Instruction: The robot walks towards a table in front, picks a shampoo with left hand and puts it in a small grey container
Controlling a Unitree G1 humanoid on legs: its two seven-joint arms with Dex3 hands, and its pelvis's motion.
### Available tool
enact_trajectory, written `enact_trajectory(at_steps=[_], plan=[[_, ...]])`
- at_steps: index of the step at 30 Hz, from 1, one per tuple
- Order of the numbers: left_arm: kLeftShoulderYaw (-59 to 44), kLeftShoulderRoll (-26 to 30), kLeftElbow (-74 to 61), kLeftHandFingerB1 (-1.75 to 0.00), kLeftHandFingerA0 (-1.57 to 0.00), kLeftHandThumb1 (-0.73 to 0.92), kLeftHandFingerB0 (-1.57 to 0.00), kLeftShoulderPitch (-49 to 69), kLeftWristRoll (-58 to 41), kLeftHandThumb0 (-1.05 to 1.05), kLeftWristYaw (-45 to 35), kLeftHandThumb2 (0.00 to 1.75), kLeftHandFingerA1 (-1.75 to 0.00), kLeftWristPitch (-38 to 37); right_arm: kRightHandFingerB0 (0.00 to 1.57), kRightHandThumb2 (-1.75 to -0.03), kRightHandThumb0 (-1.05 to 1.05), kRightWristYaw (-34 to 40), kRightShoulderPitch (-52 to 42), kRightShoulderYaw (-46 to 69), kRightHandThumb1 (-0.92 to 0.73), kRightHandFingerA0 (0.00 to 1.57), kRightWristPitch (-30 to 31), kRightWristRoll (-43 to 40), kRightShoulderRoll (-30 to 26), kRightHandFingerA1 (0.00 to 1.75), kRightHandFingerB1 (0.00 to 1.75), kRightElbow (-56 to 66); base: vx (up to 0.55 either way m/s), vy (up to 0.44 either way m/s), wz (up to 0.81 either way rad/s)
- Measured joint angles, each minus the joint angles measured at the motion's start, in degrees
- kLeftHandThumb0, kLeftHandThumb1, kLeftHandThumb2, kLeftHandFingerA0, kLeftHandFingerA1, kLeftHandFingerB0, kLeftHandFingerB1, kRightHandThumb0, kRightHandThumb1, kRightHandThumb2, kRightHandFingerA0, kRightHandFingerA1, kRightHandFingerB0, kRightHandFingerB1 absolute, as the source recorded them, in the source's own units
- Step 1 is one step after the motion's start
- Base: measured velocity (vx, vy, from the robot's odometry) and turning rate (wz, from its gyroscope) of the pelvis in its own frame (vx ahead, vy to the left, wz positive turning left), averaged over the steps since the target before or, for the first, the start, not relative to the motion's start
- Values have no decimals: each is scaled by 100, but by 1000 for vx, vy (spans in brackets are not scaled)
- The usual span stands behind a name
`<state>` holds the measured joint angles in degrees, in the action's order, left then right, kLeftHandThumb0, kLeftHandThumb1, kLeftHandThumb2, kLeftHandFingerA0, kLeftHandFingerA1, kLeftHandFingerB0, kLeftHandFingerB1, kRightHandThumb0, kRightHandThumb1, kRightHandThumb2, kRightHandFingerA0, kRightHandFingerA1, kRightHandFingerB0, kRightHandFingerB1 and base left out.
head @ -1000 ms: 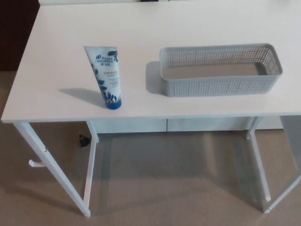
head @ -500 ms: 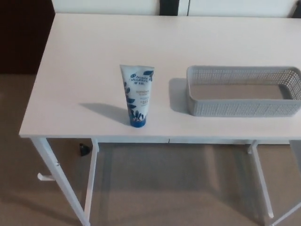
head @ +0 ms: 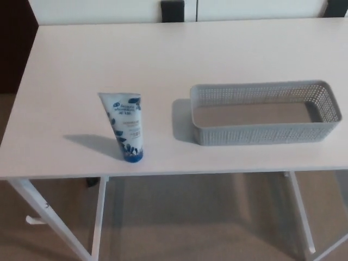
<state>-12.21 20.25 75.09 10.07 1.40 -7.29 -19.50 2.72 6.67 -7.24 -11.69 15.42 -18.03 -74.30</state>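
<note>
A white and blue shampoo tube (head: 126, 126) stands upright on its blue cap near the front edge of the white table (head: 163, 60), left of centre. To its right a small grey perforated container (head: 265, 111) lies lengthwise, and nothing shows inside it. A gap of bare tabletop separates the tube from the container. Neither of my hands shows in the head view.
White table legs (head: 98, 217) and beige carpet (head: 190, 223) show below the front edge. A dark object (head: 172, 10) stands behind the table's far edge. A dark area (head: 13, 43) lies off the table's left side.
The whole picture has shifted as the camera moved: the table sits lower and closer in view. The tube and container keep their places on the table.
</note>
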Motion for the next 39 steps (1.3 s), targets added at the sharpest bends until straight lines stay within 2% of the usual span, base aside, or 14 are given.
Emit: enact_trajectory(at_steps=[3, 4, 7, 8, 11, 13, 16, 17, 20, 32, 34, 35, 36, 39], plan=[[18, -12, -1, -39, -62, 56, -45, -16, 7, -35, 7, 57, -46, -24, 52, -76, -37, -6, 13, -17, -54, 72, 16, 9, 10, 60, 51, 3, 6, 313, -7], [16, 15, -1, -39, -63, 56, -46, -10, 8, -36, 11, 57, -46, -30, 56, -59, -29, -8, 24, -23, -63, 79, 15, 11, 29, 50, 40, 9, -13, 432, -8], [13, 91, 2, -49, -55, 44, -40, -14, 7, -43, 51, 74, -55, -32, 52, -77, -36, -17, 24, -49, -54, 74, 20, 19, 75, 60, 51, 9, 35, 138, 14], [0, 91, 5, -39, -63, 55, -46, -14, 4, -34, 54, 57, -47, -32, 52, -77, -36, -20, 24, -58, -55, 73, 20, 21, 87, 60, 52, 8, 56, 18, 9], [-21, 88, 8, -38, -61, 55, -46, -13, -1, -35, 53, 57, -44, -32, 53, -77, -36, -23, 45, -63, -55, 73, 16, 22, 85, 60, 52, 12, 42, -16, 8], [-8, 86, 6, -49, -52, 45, -38, -15, 2, -46, 56, 77, -55, -32, 57, -58, -28, -26, 56, -66, -63, 81, 17, 22, 85, 50, 41, 14, 9, -88, 8], [44, 86, 8, -49, -52, 44, -40, -12, 17, -46, 71, 76, -55, -32, 57, -59, -28, -29, 56, -67, -63, 80, 17, 22, 85, 50, 41, 14, -26, -98, 1], [59, 86, 9, -38, -60, 55, -46, -14, 23, -37, 78, 56, -44, -32, 56, -59, -28, -29, 55, -68, -63, 81, 17, 22, 85, 50, 41, 13, -2, -95, 0], [72, 85, 13, -49, -56, 44, -40, -22, 32, -44, 94, 75, -56, -32, 52, -76, -37, -31, 56, -79, -54, 74, 19, 25, 85, 59, 51, 13, -4, -86, 1], [24, 85, 10, -38, -60, 56, -44, -35, 29, -35, 105, 57, -44, -32, 57, -59, -29, -56, 90, -86, -64, 72, 44, 25, 85, 47, 41, 9, 0, 0, 0], [4, 83, 11, -34, -69, 54, -35, -36, 26, -34, 103, 57, -53, -32, 52, -76, -36, -63, 95, -86, -54, 69, 50, 25, 85, 58, 51, 7, 0, 0, 0], [-46, 75, 9, -43, -60, 45, -24, -46, 5, -45, 95, 76, -59, -32, 57, -58, -29, -66, 106, -86, -63, 74, 55, 25, 86, 48, 41, 6, 0, 0, 0], [-144, 55, -1, -31, -61, 56, -27, -57, -36, -39, 82, 57, -44, -36, 57, -59, -30, -71, 129, -86, -64, 73, 62, 25, 86, 48, 41, 6, 0, 0, 0], [-334, -23, -87, -31, -61, 56, -27, -58, -137, -39, 38, 57, -44, -99, 57, -59, -30, -80, 155, -87, -64, 73, 63, 26, 85, 48, 41, 9, 0, 0, 0]])
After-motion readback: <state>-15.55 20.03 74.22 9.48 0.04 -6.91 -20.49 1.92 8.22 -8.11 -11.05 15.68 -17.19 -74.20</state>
